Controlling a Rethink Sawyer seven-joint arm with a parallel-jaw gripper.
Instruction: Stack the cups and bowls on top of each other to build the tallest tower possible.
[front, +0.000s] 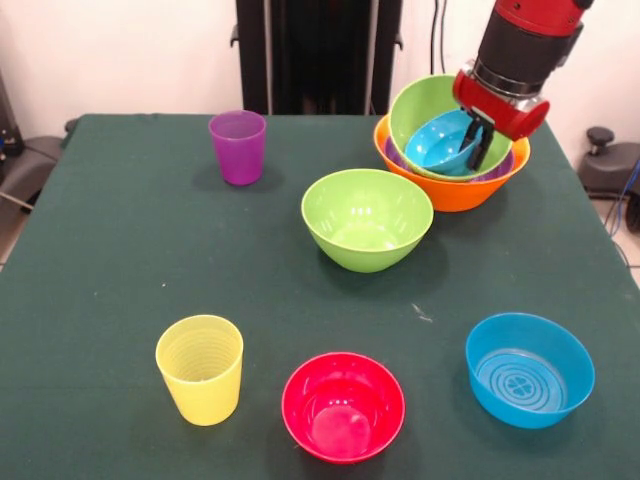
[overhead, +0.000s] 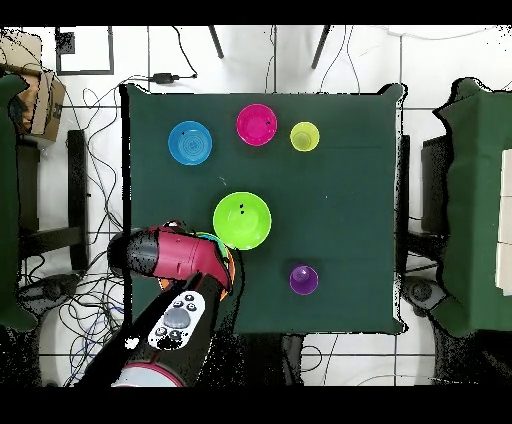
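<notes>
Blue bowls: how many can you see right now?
2. One blue bowl sits alone at the front view's lower right. The other blue bowl lies tilted in the stack, under the gripper. More could be hidden deeper in that stack.

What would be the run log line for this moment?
gripper: shut on blue bowl | over tower | loose: lime green bowl, purple cup

A dark green cloth-covered table (front: 120, 260) carries a translucent purple plastic tumbler (front: 238, 146), a ribbed pale yellow plastic tumbler (front: 200, 368) and four glossy plastic bowls standing directly on it. A lime green bowl (front: 367, 218) sits mid-table just beside a large orange bowl (front: 455, 190) at the far edge; a pink-red bowl (front: 343, 405) and a blue bowl (front: 529, 369) stand along the near edge.
</notes>
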